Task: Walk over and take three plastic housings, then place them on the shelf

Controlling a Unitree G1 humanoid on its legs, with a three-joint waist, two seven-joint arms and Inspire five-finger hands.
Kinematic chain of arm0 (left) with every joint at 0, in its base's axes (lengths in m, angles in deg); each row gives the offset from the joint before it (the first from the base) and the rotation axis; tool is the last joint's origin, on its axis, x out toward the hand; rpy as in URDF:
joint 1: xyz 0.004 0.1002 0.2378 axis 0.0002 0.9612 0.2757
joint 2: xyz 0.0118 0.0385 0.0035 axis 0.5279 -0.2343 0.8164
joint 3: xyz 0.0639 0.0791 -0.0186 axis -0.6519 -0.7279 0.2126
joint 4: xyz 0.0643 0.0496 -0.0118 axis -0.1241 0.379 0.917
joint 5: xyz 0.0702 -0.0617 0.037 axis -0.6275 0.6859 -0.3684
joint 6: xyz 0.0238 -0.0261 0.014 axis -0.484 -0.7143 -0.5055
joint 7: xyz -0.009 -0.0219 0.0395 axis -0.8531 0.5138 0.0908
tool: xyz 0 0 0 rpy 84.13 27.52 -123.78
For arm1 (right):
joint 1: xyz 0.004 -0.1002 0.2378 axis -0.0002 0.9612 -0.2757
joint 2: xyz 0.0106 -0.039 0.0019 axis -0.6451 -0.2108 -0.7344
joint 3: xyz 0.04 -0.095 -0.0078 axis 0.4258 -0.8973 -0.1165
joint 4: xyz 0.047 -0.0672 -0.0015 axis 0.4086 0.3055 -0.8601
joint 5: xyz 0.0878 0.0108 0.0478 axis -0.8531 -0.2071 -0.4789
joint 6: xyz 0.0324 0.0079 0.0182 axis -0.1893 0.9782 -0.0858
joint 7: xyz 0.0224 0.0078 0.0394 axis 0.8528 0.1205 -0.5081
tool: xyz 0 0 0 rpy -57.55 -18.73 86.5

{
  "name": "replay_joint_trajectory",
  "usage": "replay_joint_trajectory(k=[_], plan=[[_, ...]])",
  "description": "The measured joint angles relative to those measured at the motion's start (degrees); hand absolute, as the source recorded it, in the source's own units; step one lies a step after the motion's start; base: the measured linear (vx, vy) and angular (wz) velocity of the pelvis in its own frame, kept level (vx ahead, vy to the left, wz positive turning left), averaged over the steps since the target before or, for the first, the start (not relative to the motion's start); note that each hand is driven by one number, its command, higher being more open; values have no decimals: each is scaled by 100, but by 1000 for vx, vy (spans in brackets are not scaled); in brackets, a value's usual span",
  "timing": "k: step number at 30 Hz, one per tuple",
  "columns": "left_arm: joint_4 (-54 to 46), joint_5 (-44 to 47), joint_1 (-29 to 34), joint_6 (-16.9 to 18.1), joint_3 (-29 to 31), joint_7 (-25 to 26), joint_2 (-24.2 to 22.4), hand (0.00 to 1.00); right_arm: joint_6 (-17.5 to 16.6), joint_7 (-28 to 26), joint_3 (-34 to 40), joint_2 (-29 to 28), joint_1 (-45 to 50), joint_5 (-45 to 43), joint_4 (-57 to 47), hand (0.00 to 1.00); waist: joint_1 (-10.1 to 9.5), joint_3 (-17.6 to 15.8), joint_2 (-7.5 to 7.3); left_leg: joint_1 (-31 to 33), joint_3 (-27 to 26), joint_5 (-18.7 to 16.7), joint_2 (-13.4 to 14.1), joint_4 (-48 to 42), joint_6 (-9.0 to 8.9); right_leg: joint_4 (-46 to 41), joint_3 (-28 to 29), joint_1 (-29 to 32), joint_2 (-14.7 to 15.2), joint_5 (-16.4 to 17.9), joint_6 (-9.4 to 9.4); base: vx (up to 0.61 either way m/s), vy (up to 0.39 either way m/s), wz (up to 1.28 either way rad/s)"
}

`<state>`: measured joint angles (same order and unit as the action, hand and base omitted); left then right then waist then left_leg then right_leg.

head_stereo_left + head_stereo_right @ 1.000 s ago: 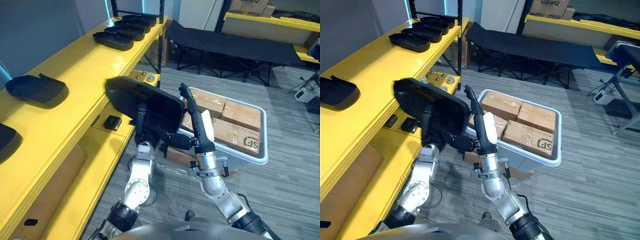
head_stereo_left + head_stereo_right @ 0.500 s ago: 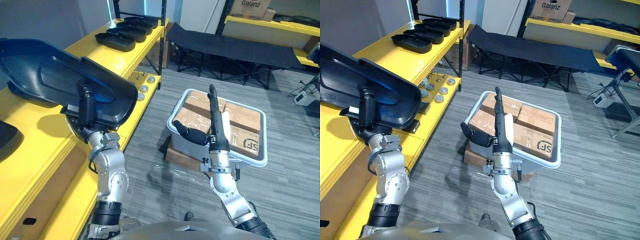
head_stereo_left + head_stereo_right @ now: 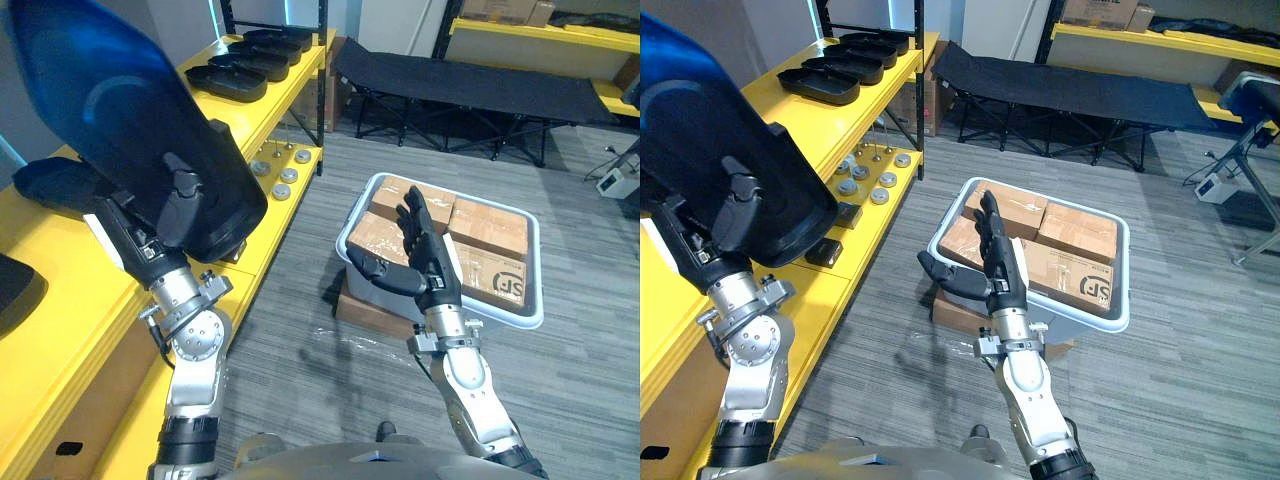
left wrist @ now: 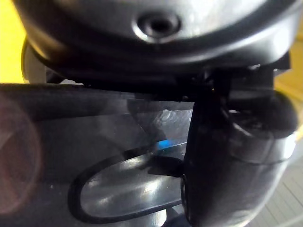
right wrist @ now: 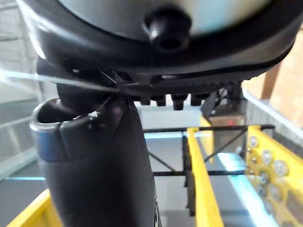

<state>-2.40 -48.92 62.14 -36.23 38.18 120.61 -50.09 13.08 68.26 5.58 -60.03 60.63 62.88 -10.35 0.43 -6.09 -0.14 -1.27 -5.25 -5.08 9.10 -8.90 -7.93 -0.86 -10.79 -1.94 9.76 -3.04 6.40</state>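
Observation:
A large black plastic housing (image 3: 115, 120) is held up steeply over the yellow shelf (image 3: 160, 115), its hollow side facing me. My left hand (image 3: 182, 192) is shut on its lower edge; in the left wrist view the thumb (image 4: 222, 156) presses on the glossy shell (image 4: 94, 137). More housings lie on the shelf: one (image 3: 50, 185) just behind the raised one, one (image 3: 15, 285) at the near left edge, and a row (image 3: 245, 60) at the far end. My right hand (image 3: 425, 255) is open and holds nothing, fingers up, in front of the grey tote (image 3: 1127, 280).
The tote holds cardboard boxes (image 3: 480, 235) and stands on a cardboard box on the grey floor to the right of the shelf. Metal discs (image 3: 275, 175) and small black boxes (image 3: 825, 250) sit on the lower shelf board. A black cot (image 3: 470, 90) stands farther back.
My left hand has lifted the housing up and left from below shelf height and tipped it steeply over the shelf. The right hand has come off the housing and turned its fingers open.

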Motion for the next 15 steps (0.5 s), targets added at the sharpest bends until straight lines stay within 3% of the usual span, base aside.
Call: replay_joint_trajectory(k=[3, 8, 15], plan=[[-55, -8, 247, 0, -67, -252, 120, 0, 108, -277, 268, 258, 81, -267, 93, 100, 38, -6, 35, 9, 5, -9, 1, -1, 3, 1, -4, 4, -1, 2, 3, 0, 0, 0], [-190, 601, 570, 15, -84, -888, 135, 0, 24, -257, 632, 352, 30, -518, 93, 100, 10, -36, 86, 54, 82, -11, 0, -32, 4, -1, -77, -17, 0, 8, 1, -5, -3, 7], [-1065, 615, 989, 25, 187, -1107, 61, 0, -39, -652, 426, 62, -309, -1613, 381, 100, -227, -55, 142, 195, 564, -6, -46, -93, 17, 2, -561, -251, 18, 134, -28, -18, -13, 33]])
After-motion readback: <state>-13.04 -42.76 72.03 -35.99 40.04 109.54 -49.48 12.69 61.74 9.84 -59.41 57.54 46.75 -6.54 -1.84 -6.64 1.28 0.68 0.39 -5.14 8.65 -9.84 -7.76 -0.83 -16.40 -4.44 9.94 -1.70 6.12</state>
